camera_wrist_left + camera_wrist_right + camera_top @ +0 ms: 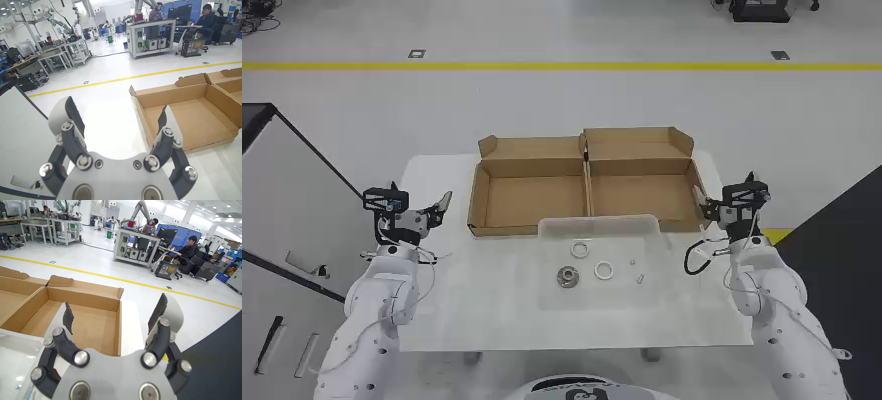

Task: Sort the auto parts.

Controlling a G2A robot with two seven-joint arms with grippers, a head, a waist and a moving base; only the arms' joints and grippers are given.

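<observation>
Several small auto parts lie in a clear plastic tray [551, 230] on the white table: two white rings [581, 249] [604, 270], a grey round metal part [567, 277] and two tiny metal bits [639, 279]. My left gripper [437, 208] [117, 103] hovers open and empty at the table's left side, beside the left cardboard box [527, 196] [189, 117]. My right gripper [703, 203] [115, 299] is open and empty at the right side, by the right cardboard box [637, 190] [94, 323]. Both boxes hold nothing.
The two open boxes stand side by side at the back of the table, flaps up. The clear tray sits just in front of them, with the parts inside it. A dark panel [842, 240] borders the table's right side, and a white board [292, 190] its left.
</observation>
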